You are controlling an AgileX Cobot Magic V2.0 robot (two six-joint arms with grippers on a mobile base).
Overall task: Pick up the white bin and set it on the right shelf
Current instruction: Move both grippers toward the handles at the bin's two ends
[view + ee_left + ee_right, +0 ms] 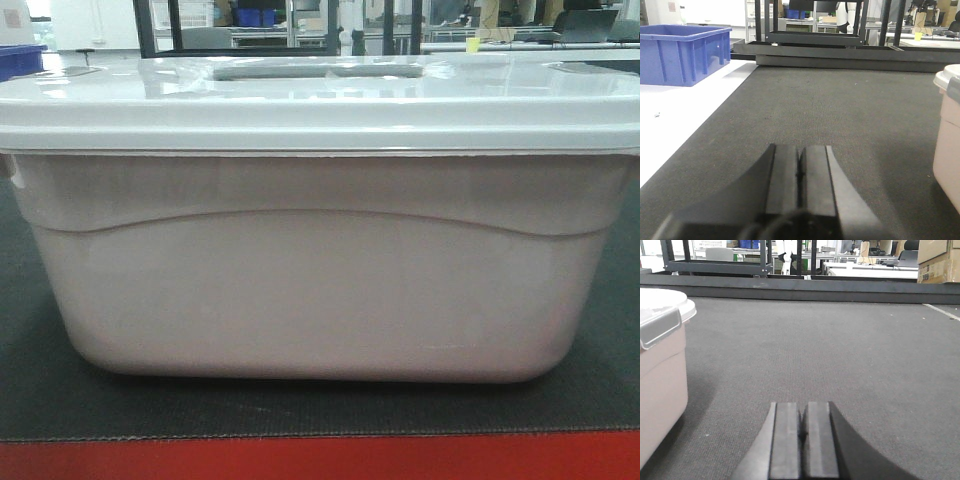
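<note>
White bin [320, 290] on dark red-edged fabric table [300, 410], left claw [800, 170] and right claw [801, 432] pressed together, racks [810, 37] beyond.

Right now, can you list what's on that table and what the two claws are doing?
Main item: large off-white plastic tub, flat white lid on
Resting on: dark fabric-covered table, red front edge
Left gripper: shut, empty, left of tub, apart
Right gripper: shut, empty, right of tub, apart
Also seen: open-topped blue plastic bin, far left
</note>
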